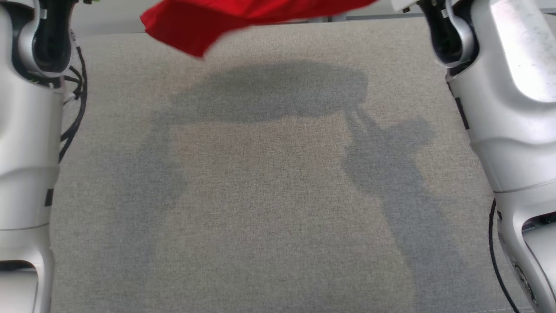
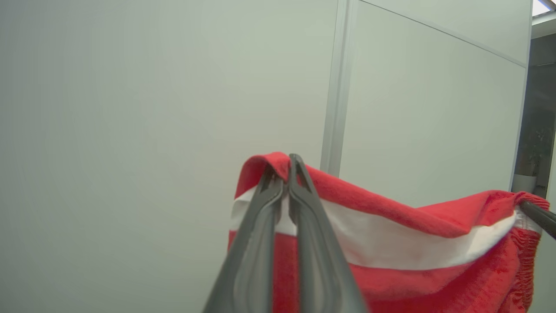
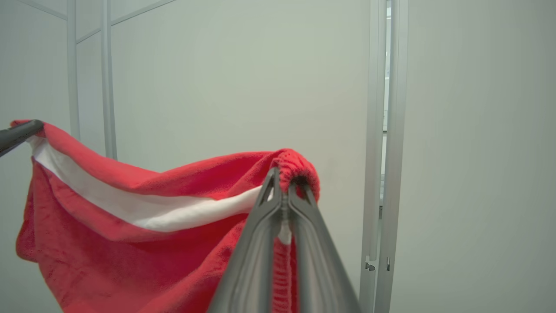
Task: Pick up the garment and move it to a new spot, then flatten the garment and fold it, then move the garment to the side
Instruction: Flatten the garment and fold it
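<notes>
Your left end effector (image 2: 284, 167) and right end effector (image 3: 284, 183) are each clamped on a top corner of the red fleecy garment (image 2: 434, 278), hanging it above the grey tabletop (image 1: 278, 195). It looks light, soft and limp; the thick gathered edge is probably your surest hold.

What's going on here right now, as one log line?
left tool: shut on garment edge | right tool: shut on garment edge | garment: red, held up between both, off the table

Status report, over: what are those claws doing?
Both shut on red garment: left gripper, right gripper. Garment aloft over grey surface. No obstacle seen.
</notes>
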